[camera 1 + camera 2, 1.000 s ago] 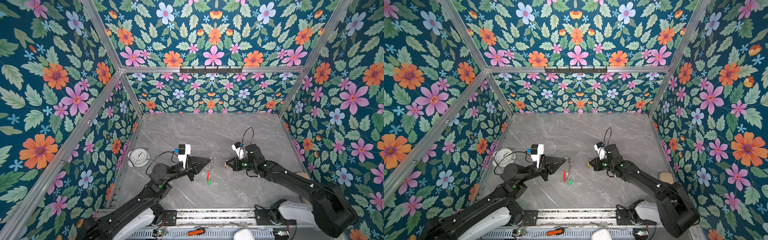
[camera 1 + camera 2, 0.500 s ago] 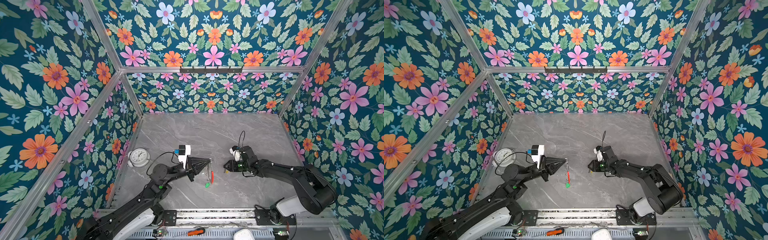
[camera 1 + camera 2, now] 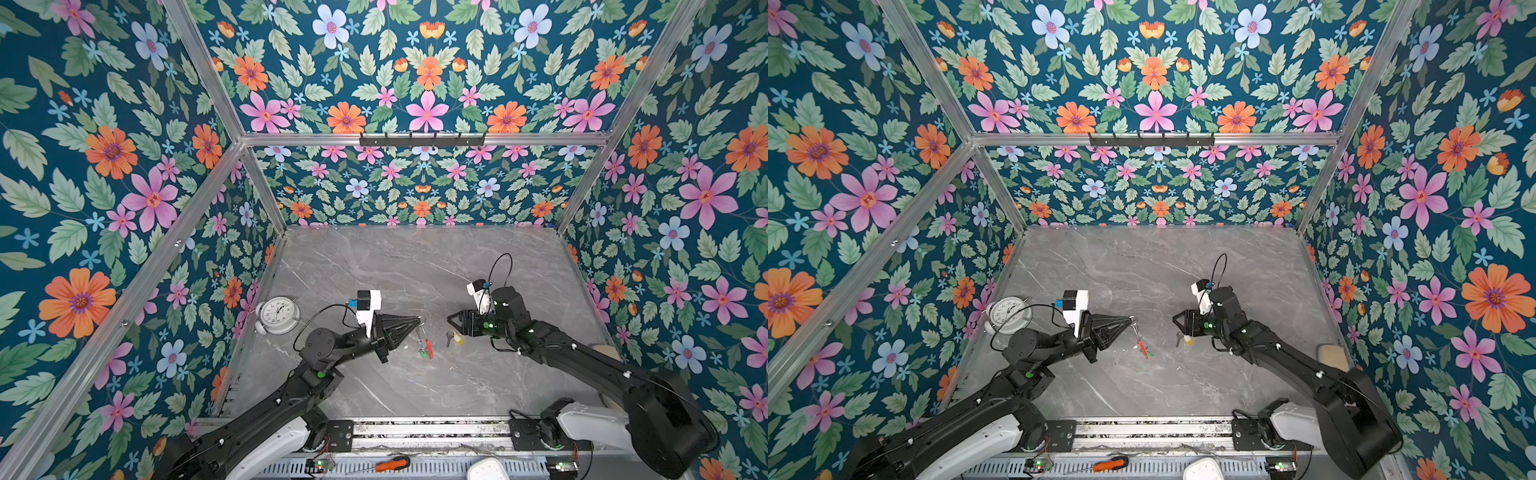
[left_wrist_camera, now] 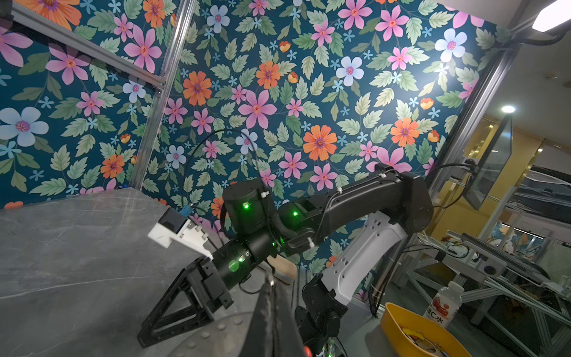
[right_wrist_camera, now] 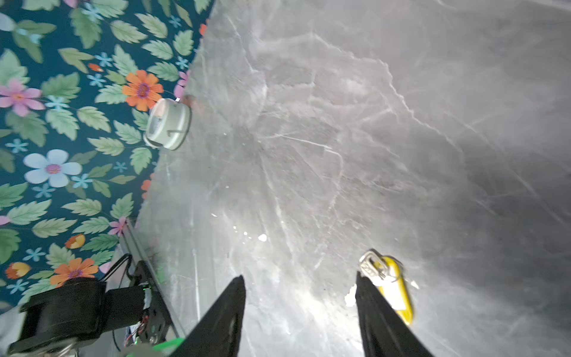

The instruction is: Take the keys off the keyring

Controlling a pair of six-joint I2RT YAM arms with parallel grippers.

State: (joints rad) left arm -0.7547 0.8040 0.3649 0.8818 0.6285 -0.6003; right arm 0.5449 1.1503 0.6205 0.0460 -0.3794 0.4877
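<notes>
My left gripper (image 3: 419,320) (image 3: 1131,320) is shut on the top of the keyring (image 3: 424,338) (image 3: 1139,337). The keyring hangs down edge-on as a thin wire, its red section (image 3: 429,349) and a green tag (image 3: 422,354) well above the table. In the left wrist view the shut fingertips (image 4: 271,282) pinch a bit of metal ring. One of the keys, with a yellow tag (image 3: 454,338) (image 3: 1184,340) (image 5: 390,286), lies flat on the table. My right gripper (image 3: 451,322) (image 3: 1176,323) (image 5: 299,275) stands open just above it, with nothing between its fingers.
A white alarm clock (image 3: 277,314) (image 3: 1010,314) (image 5: 167,123) stands by the left wall. An orange-handled screwdriver (image 3: 392,463) lies on the front rail. Outside the cell, the left wrist view shows a yellow bowl (image 4: 417,333) and a bottle (image 4: 443,304).
My right gripper has opened and let go of the yellow-tagged key, which now lies on the table. The hanging keyring has swung slightly to the right. The left gripper stays shut.
</notes>
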